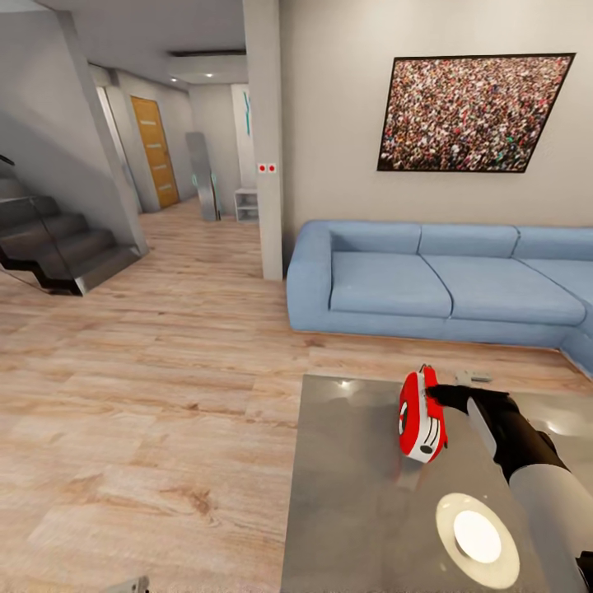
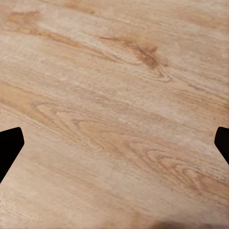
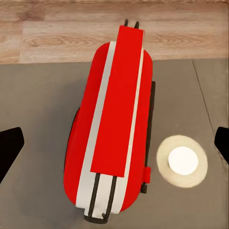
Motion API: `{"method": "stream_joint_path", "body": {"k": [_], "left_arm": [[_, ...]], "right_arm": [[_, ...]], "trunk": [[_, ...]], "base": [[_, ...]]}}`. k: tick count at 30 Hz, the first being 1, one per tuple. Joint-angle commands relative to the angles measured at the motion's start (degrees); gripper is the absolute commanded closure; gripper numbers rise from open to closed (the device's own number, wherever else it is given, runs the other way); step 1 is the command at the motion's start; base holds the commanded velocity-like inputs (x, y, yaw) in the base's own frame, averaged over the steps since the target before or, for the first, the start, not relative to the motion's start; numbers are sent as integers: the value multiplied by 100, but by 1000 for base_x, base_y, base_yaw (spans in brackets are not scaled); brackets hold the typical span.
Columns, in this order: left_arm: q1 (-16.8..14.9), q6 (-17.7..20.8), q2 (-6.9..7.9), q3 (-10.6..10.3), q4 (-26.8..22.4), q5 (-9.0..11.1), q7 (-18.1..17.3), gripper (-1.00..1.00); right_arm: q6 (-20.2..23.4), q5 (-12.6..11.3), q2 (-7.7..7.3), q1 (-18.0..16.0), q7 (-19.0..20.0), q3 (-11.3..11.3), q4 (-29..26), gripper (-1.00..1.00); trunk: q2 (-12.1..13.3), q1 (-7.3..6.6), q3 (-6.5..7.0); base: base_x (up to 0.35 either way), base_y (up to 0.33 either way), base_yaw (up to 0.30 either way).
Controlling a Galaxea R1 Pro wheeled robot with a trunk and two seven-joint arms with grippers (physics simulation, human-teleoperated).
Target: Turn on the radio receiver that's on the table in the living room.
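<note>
Right jaws spread wide, radio receiver point(image 3: 112, 129) centred between them.

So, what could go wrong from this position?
The radio receiver appears lifted and tilted at the right gripper; whether the grip is firm cannot be told, so it may slip onto the table. Tipping over, it could hit the white disc beside it. Pressing its switch might tip it over.

radio receiver point(image 1: 421, 416) on table point(image 1: 354, 494) | sofa point(image 1: 445, 284) behind table
</note>
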Motion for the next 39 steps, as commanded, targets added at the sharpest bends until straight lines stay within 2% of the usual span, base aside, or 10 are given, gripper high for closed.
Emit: {"method": "stream_joint_path", "body": {"k": [1, 5, 10, 39], "left_arm": [[0, 0, 2, 0, 0, 0, 0, -100], [0, 0, 11, 0, 0, 0, 0, -100], [0, 0, 11, 0, 0, 0, 0, -100], [0, 0, 7, 0, 0, 0, 0, -100]], "right_arm": [[-113, -12, -52, 0, 3, -3, 0, -100], [-273, -31, -134, 0, 13, -5, 0, -100], [-331, -53, -160, 0, 10, -4, 3, -100], [-305, -74, -99, 3, 31, 76, 26, -100]], "trunk": [[0, 0, -10], [0, 0, -46], [0, 0, -92], [0, 0, -358]], "base": [[0, 0, 0], [0, 0, 0], [0, 0, 0], [0, 0, 0]]}}
